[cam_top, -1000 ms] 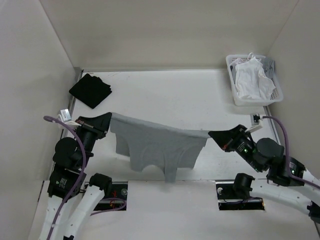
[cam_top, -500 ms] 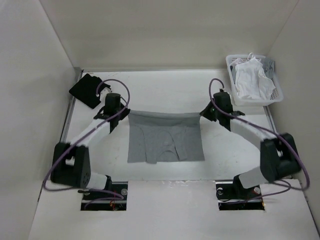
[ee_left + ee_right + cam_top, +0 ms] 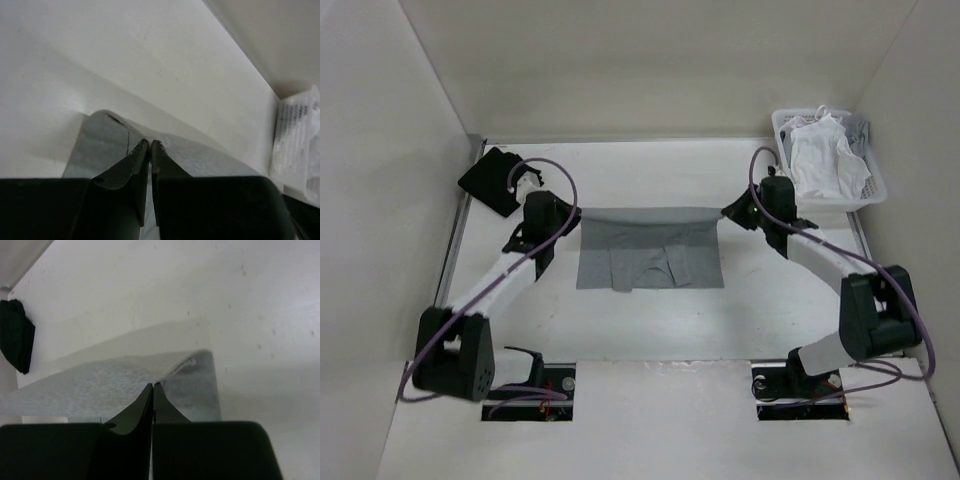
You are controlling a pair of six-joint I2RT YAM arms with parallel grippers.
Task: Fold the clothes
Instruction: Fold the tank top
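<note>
The clothes, one light grey shirt (image 3: 650, 255), is stretched taut between my two grippers over the middle of the table, its lower part lying flat on the surface. My left gripper (image 3: 576, 218) is shut on the shirt's upper left corner, and the left wrist view shows the closed tips (image 3: 150, 143) pinching grey fabric (image 3: 102, 145). My right gripper (image 3: 724, 214) is shut on the upper right corner. In the right wrist view its tips (image 3: 152, 386) meet on the shirt's edge (image 3: 90, 385).
A white basket (image 3: 782, 160) of white laundry stands at the back right, also seen in the left wrist view (image 3: 297, 135). A small black cloth (image 3: 498, 180) lies at the back left and shows in the right wrist view (image 3: 17, 332). White walls enclose the table.
Both arms have come down over the table, lowering the shirt. In the last half second they moved slightly farther and the shirt settled lower on the table.
</note>
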